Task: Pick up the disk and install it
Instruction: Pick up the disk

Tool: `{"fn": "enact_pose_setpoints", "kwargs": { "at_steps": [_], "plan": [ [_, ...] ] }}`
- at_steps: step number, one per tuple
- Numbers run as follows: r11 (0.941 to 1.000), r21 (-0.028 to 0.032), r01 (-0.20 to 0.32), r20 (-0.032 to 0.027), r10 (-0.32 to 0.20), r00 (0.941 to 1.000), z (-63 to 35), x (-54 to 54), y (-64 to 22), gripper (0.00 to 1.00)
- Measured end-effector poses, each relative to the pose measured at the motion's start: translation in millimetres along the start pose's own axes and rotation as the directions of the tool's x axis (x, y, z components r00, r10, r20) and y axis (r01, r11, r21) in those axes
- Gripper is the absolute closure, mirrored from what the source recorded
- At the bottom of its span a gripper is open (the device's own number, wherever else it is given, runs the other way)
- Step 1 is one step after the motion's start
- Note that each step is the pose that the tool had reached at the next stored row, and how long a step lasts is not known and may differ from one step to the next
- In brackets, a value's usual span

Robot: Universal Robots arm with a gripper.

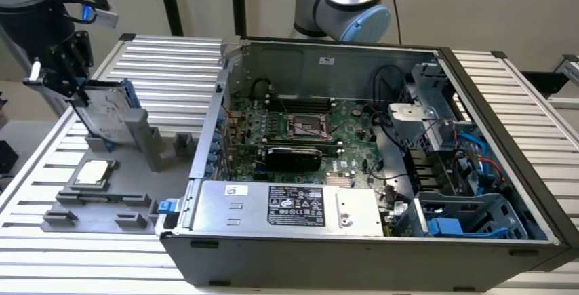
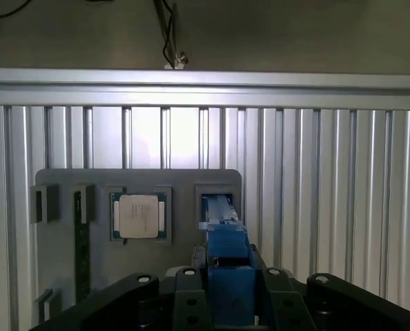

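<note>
Disk (image 1: pixel 104 113), a flat rectangular silver-grey hard drive edged with a blue plastic carrier frame, stands on edge at the exterior view's left, directly under the black two-fingered tool (image 1: pixel 74 91). We read the tool as clamped on the disk's upper edge. In the wrist view the blue frame (image 2: pixel 226 241) sits squeezed between the black fingers (image 2: pixel 190 303), with no gap showing on either side.

The disk's broad faces are upright and its long axis runs roughly up and down, leaning a little. Its lower edge is at the flat grey fixture plate (image 1: pixel 108 197) lying on the ribbed aluminium bench (image 1: pixel 172 57). We cannot tell whether that edge is clear of the plate's slot or seated in it.

The relation that matters is sideways. The open black computer case (image 1: pixel 506 105) lies well apart from the tool, toward the exterior view's right. Its grey drive cage with blue fittings (image 1: pixel 462 217) sits at the case's near right corner, past the large silver power-supply box (image 1: pixel 289 203). So the whole motherboard area lies between the held disk and that cage.

A small square silver CPU chip (image 1: pixel 93 173) rests in its pocket on the plate, just beside the disk's slot and untouched.

The disk's face looks pale and smooth, and its blue frame shows clearly along the edges.
</note>
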State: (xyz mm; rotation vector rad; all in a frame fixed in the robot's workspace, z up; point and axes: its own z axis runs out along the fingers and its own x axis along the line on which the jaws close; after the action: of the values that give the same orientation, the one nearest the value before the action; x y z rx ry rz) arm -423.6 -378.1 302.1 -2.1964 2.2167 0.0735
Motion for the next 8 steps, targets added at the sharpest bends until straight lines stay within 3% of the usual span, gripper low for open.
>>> {"fn": "enact_pose_setpoints", "kwargs": {
  "at_steps": [8],
  "plan": [
    [1.0,0.0,0.0,0.0,0.0,1.0,-31.3,-1.5,-0.4,1.0]
  ]
}}
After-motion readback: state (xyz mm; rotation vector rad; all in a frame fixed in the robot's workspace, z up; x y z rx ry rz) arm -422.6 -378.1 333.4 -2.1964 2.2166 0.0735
